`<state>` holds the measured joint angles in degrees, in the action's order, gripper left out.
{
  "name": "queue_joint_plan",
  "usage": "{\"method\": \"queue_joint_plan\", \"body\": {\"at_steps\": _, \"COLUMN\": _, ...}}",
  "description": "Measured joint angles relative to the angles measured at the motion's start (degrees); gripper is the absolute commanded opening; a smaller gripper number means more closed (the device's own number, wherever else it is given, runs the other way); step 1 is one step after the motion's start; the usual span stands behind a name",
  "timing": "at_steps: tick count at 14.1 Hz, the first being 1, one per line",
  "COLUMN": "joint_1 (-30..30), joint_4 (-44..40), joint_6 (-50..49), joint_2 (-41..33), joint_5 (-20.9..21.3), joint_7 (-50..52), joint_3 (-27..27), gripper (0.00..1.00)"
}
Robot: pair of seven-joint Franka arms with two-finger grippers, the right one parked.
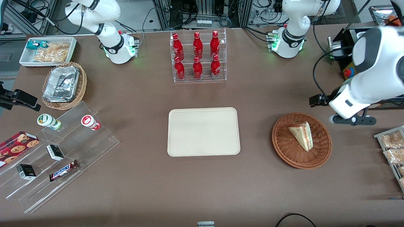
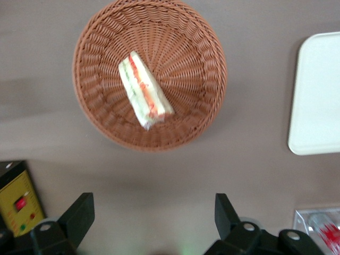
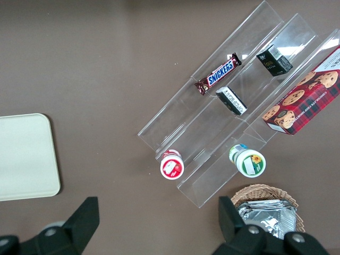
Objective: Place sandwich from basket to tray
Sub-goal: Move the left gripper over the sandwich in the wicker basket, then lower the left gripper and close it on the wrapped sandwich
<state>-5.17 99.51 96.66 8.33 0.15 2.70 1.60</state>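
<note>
Sandwich (image 1: 302, 135): triangular wedge of pale bread, red and pink filling showing along one edge; lies on its side in the basket (image 1: 284, 148), roughly at its middle, untouched.

Basket: round, shallow, reddish-brown wicker; sits on the brown desk (image 1: 142, 189) toward the working arm's end, well apart from the tray (image 1: 203, 131).

Tray: flat cream rectangle with rounded corners and low rim; near the middle of the desk, nothing on it.

Jaws (image 2: 154, 215): held above the desk just beside the basket rim (a little farther from the front camera than the basket), the two dark fingers (image 2: 78, 217) spread wide apart with nothing between them.

Other stock: clear rack of red bottles (image 1: 198, 55), farther from the front camera than the tray; tan oval wicker basket with foil trays (image 1: 63, 84) and a stepped clear display with a Snickers bar (image 1: 63, 170), both toward the parked arm's end
</note>
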Motion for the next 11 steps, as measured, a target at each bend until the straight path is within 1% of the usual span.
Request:
{"method": "queue_joint_plan", "body": {"at_steps": 5, "joint_1": 0.1, "joint_4": 13.3, "joint_6": 16.8, "joint_2": 1.6, "joint_5": 0.0, "joint_7": 0.0, "joint_3": -0.2, "gripper": 1.00}}
{"method": "queue_joint_plan", "body": {"at_steps": 9, "joint_1": 1.8, "joint_4": 18.6, "joint_6": 24.7, "joint_2": 1.9, "joint_5": 0.0, "joint_7": 1.0, "joint_3": -0.5, "gripper": 1.00}}
{"method": "queue_joint_plan", "body": {"at_steps": 11, "joint_1": 2.6, "joint_4": 21.4, "joint_6": 29.9, "joint_2": 2.0, "joint_5": 0.0, "joint_7": 5.5, "joint_3": -0.6, "gripper": 1.00}}
